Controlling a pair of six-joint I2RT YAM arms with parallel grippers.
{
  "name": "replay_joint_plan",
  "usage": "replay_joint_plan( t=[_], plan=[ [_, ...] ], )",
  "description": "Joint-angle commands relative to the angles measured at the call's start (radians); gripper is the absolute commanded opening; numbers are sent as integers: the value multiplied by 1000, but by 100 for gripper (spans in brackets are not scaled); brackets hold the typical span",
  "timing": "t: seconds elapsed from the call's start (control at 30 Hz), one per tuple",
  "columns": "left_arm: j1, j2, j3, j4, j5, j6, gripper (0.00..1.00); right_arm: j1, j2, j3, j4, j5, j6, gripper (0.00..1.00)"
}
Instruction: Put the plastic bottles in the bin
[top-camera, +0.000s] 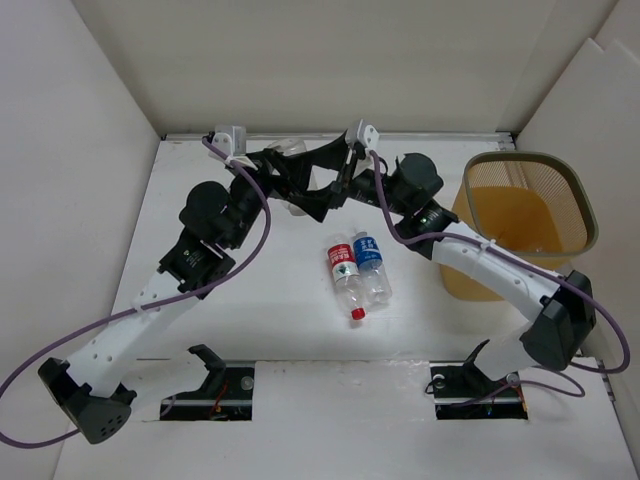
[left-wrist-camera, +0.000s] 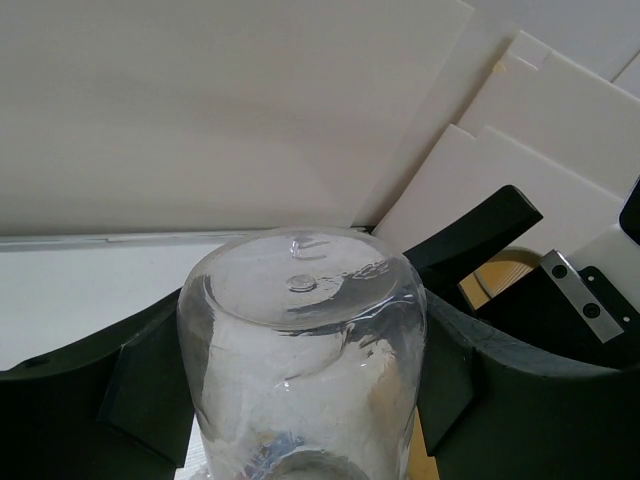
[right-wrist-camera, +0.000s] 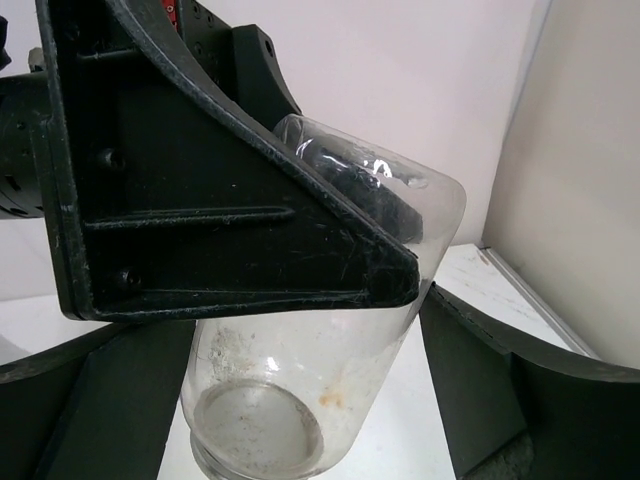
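A clear unlabelled plastic bottle (left-wrist-camera: 300, 350) stands base-up between my left gripper's (left-wrist-camera: 300, 340) dark fingers (left-wrist-camera: 145, 390), which are shut on it. This is at the back middle of the table (top-camera: 298, 205). My right gripper (right-wrist-camera: 310, 380) straddles the same bottle (right-wrist-camera: 300, 390), its jaws open, with a gap showing on the right side. A left finger (right-wrist-camera: 220, 200) crosses in front of the bottle in the right wrist view. A red-labelled bottle (top-camera: 343, 270) and a blue-labelled bottle (top-camera: 372, 262) lie side by side at the table's centre. The orange mesh bin (top-camera: 525, 215) stands at the right.
White walls close off the back and both sides of the table. The two arms cross each other near the back wall (top-camera: 320, 180). The bin's orange side (left-wrist-camera: 495, 280) shows past the right gripper's body in the left wrist view.
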Motion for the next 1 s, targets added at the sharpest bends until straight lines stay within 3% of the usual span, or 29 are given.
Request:
replay_joint_plan(
  t=[0.0, 0.27, 0.37, 0.5, 0.6, 0.63, 0.67, 0.73, 0.77, 0.97],
  plan=[
    [-33, -29, 3, 136, 149, -67, 0, 29, 57, 23, 32, 19, 7, 93],
    [-33, -41, 3, 115, 207, -26, 0, 9, 119, 57, 32, -76, 53, 94],
    [-33, -50, 3, 115, 241, -16, 0, 9, 128, 57, 32, -86, 62, 78],
    [-33, -50, 13, 124, 250, -16, 0, 0, 137, 68, 32, -104, 62, 28],
    [-33, -61, 13, 124, 250, -16, 1, 0, 137, 57, 32, -104, 72, 5],
    [-33, -61, 13, 124, 239, -27, 12, 0, 137, 48, 32, -104, 72, 0],
    [-33, -61, 13, 124, 239, -27, 33, 0, 137, 48, 23, -91, 72, 0],
    [-33, -72, 13, 124, 219, -39, 95, -9, 108, 35, 14, -77, 61, 0],
    [-33, -72, 22, 124, 219, -50, 100, -10, 108, 35, 14, -67, 61, 0],
    [-33, -63, 100, 67, 229, -78, 100, -66, 68, 35, -87, -46, 15, 0]
  ],
)
